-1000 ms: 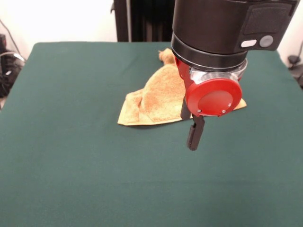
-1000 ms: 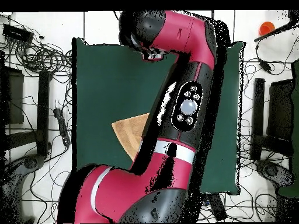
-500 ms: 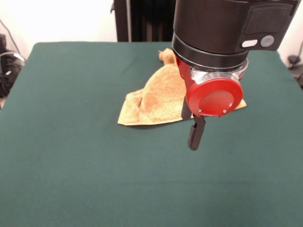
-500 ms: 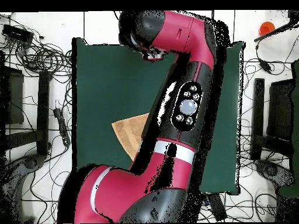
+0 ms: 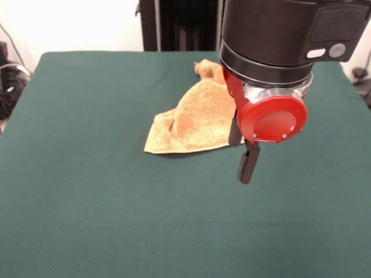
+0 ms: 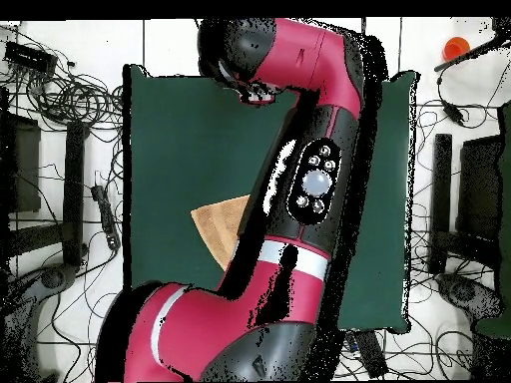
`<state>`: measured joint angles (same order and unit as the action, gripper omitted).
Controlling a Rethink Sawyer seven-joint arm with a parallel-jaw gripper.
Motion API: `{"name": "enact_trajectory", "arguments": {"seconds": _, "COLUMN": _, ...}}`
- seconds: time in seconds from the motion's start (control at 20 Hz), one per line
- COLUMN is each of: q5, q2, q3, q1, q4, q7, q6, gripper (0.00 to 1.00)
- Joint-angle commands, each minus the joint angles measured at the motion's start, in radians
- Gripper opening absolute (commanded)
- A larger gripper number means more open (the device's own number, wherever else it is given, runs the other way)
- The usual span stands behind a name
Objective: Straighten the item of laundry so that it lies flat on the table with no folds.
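The item of laundry (image 5: 194, 119), a golden tan towel, lies crumpled and folded over itself on the far middle of the table (image 5: 104, 202), with one corner bunched up at the back. My gripper (image 5: 246, 171) hangs just right of the towel's near right edge, well above the green cloth, and nothing shows in it. The arm's red wrist disc covers the towel's right end. From overhead, only a tan corner of the towel (image 6: 222, 224) shows on the table (image 6: 180, 130); the arm hides the rest of it and the gripper.
A black stand (image 5: 174, 26) rises behind the table's far edge. Overhead, cables and dark equipment (image 6: 60, 100) crowd the floor on both sides of the table, and a small orange object (image 6: 456, 46) sits at the top right.
In the front view the arm and gripper have shifted slightly to the right, uncovering a bit more of the towel. The towel has not moved.
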<state>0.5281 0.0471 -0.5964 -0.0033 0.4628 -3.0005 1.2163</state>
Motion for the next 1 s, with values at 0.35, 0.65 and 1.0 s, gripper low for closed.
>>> {"name": "enact_trajectory", "arguments": {"seconds": 0.35, "q5": 0.015, "q2": -0.014, "q3": 0.058, "q1": 0.047, "q4": 0.193, "q7": -0.321, "q6": -0.051, "gripper": 1.0}}
{"name": "enact_trajectory", "arguments": {"seconds": 0.65, "q5": 0.019, "q2": -0.017, "q3": 0.054, "q1": 0.051, "q4": 0.194, "q7": -0.334, "q6": -0.055, "gripper": 1.0}}
{"name": "enact_trajectory", "arguments": {"seconds": 1.0, "q5": 0.027, "q2": -0.02, "q3": 0.049, "q1": 0.058, "q4": 0.194, "q7": -0.357, "q6": -0.045, "gripper": 1.0}}
